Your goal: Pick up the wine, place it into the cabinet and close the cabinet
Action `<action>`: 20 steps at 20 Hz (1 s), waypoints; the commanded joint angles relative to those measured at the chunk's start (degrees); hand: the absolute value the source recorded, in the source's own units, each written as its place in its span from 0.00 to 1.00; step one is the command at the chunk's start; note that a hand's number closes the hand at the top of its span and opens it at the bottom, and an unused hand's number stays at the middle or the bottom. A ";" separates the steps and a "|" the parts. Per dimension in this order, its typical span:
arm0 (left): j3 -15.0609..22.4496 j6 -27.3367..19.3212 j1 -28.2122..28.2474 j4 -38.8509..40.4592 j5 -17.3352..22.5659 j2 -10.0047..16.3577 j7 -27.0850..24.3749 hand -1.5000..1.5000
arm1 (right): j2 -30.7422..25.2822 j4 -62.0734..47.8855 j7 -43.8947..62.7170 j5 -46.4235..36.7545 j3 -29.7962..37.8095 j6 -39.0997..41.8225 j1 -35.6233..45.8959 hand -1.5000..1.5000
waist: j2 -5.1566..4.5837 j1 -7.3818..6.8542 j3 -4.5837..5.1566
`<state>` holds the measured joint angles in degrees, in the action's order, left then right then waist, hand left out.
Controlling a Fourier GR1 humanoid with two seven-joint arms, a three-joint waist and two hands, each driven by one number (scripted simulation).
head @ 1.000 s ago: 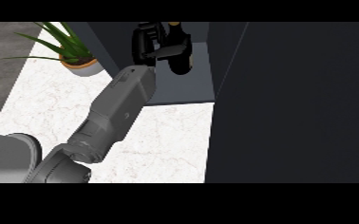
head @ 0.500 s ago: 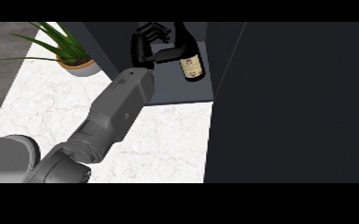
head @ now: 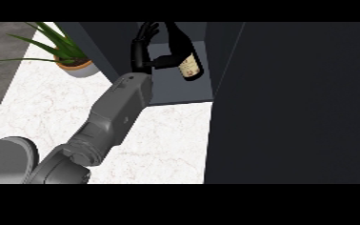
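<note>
The wine bottle [head: 187, 61] is dark with a pale label and stands tilted inside the open cabinet [head: 175, 93], its neck leaning up and to the left. My left hand [head: 143, 52] is just left of the bottle inside the cabinet opening, open, with its fingers straight and pointing up. Its thumb [head: 164, 61] reaches right and touches the bottle's side. The grey forearm [head: 119, 105] runs in from the lower left. My right hand shows nowhere.
The cabinet's dark open door [head: 281, 105] fills the right half of the view. A potted green plant [head: 67, 52] stands at the far left. The white marble counter [head: 165, 138] lies in front of the cabinet.
The fingers, curled round the bottle a second ago, have straightened and come off it. The hand has shifted slightly left, and the bottle with its label now shows inside the cabinet.
</note>
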<state>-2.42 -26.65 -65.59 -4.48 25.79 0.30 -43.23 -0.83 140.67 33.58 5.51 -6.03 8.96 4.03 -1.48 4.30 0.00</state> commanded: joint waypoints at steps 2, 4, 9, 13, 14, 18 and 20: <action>1.31 -0.10 0.60 1.12 -1.94 1.84 0.84 0.00 | 0.07 3.32 1.82 2.68 -0.36 -0.05 -1.48 0.00 | 0.02 -0.09 0.05; 0.78 -0.26 0.64 0.85 -1.61 2.78 0.40 0.00 | -0.40 -0.96 -1.28 3.32 1.63 1.19 -0.78 0.00 | -0.42 0.06 0.03; -0.84 -0.08 6.19 -0.97 -0.54 1.00 -7.27 0.00 | 0.27 2.88 -0.28 1.84 -1.08 0.91 -1.97 0.00 | -0.18 -0.04 0.10; -1.43 -1.46 1.95 -0.53 -0.44 0.30 -4.00 0.00 | 0.72 1.45 0.28 1.27 -1.96 0.22 0.11 0.00 | -0.49 0.79 0.12; -0.72 0.83 4.62 -0.72 -1.21 -0.16 -5.55 0.00 | -0.04 2.96 2.72 2.22 -0.09 -0.67 1.28 0.00 | 0.11 -0.56 0.10; -0.28 4.01 6.04 -0.52 -2.06 1.45 -6.93 0.00 | 0.30 1.25 0.17 2.17 -0.54 0.43 -0.07 0.00 | -0.14 -0.32 0.09; -0.53 5.09 5.55 -1.12 -1.99 0.20 -7.27 0.00 | 0.49 0.04 -0.21 2.17 -0.20 0.25 0.94 0.00 | -0.05 -0.62 0.08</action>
<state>-2.90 -24.21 -63.05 -5.76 24.20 -0.06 -47.98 -0.41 139.96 33.13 5.96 -6.92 9.39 4.72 -1.57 4.54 -0.04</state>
